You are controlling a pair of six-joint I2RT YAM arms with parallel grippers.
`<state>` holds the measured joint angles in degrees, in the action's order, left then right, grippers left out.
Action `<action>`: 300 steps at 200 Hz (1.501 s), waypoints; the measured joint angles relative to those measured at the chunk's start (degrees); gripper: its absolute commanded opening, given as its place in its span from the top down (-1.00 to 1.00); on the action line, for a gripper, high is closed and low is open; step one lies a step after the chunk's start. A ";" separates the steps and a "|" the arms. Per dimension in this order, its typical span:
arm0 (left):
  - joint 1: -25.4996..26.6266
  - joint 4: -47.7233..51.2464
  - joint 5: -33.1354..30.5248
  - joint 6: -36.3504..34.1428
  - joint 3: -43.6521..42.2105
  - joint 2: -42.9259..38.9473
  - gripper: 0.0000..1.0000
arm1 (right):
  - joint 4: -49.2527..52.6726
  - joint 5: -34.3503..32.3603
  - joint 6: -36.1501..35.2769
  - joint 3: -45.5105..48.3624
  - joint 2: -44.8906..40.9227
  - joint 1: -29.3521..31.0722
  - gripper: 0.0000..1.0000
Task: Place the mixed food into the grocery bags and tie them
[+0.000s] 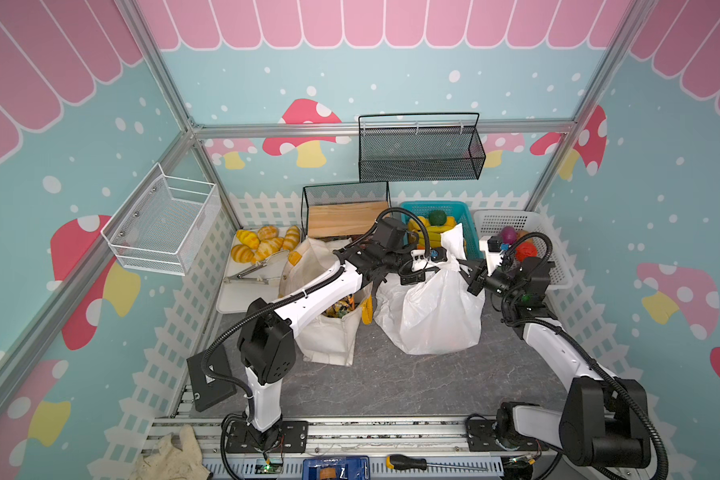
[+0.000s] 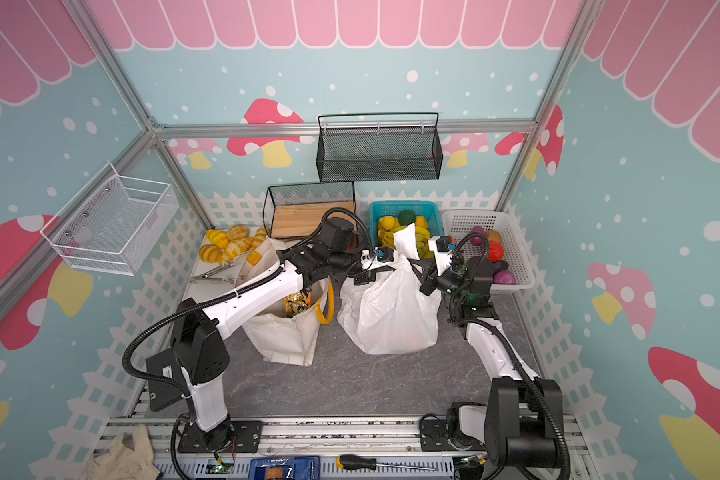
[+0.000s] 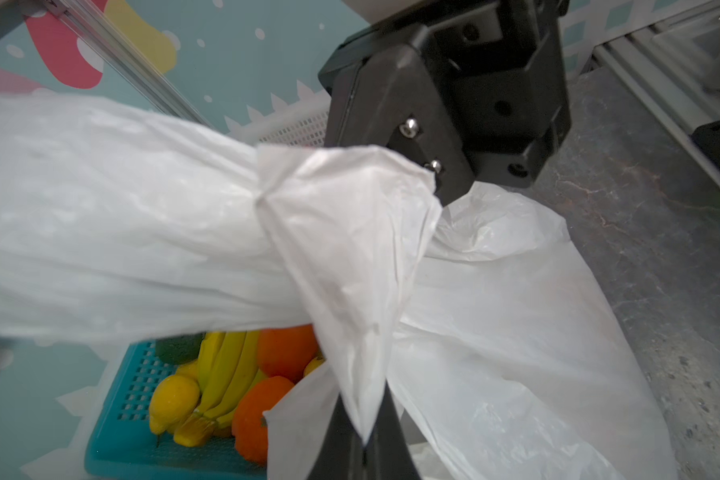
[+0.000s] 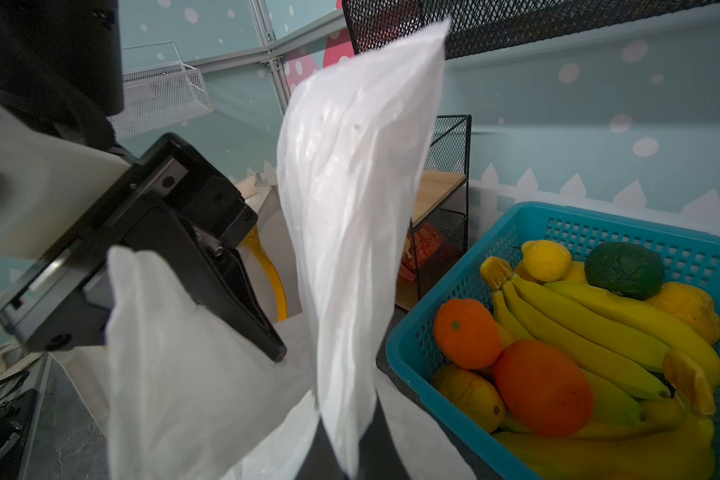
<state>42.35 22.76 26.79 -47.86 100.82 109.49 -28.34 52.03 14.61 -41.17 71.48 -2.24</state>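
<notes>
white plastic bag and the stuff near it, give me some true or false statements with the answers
1. The left gripper and the right gripper are each shut on a piece of the white plastic bag. True.
2. The canvas tote is empty. False: snack packets show inside it.
3. The blue basket holds bananas and oranges. True.
4. The white plastic bag sits inside the blue basket. False: it stands on the grey table, beside the canvas tote.
</notes>
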 measured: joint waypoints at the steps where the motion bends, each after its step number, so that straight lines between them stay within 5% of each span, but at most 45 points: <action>1: 0.15 0.17 -0.48 -0.11 0.11 0.00 1.00 | 0.04 0.02 -0.07 0.00 0.00 0.00 1.00; 78: 2.10 5.55 -16.76 -4.07 5.51 0.00 1.00 | 1.14 4.48 -6.29 0.00 -1.16 0.00 1.00; 124: 2.69 7.80 -17.33 -3.48 6.71 0.00 1.00 | -2.43 5.84 -5.25 0.07 -1.16 0.02 0.79; 223: 2.91 11.06 -15.87 1.73 10.45 -0.04 1.00 | -5.22 3.13 -4.70 1.86 -1.16 0.13 0.69; 300: 4.61 11.30 -17.40 3.13 12.04 0.50 1.00 | -9.51 4.13 -2.08 2.97 -1.16 1.25 0.28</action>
<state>46.96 34.06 9.39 -44.73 112.86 110.00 -37.85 56.16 12.53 -38.20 70.32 -0.99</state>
